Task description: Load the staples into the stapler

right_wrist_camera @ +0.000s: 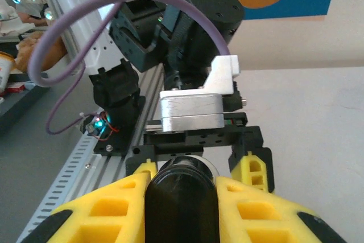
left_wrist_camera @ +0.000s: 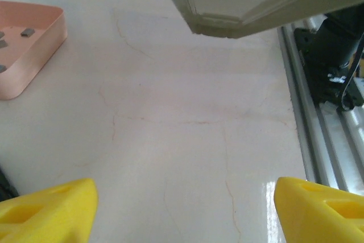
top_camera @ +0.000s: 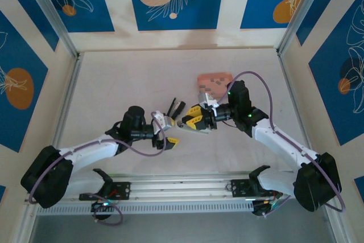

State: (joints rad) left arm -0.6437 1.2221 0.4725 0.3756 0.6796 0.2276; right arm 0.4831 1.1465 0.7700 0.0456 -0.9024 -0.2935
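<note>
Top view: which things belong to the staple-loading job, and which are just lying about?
Job: stapler, held in the right gripper; staples; their pink tray; the open left gripper.
Not the job: rail along the near edge; purple cable.

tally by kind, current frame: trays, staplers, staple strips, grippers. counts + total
pink tray: 1
stapler: 1
staple strips: 4 showing in the left wrist view; the frame edge cuts off part of the tray, so there may be more
grippers: 2, the left gripper and the right gripper
total: at least 8
</note>
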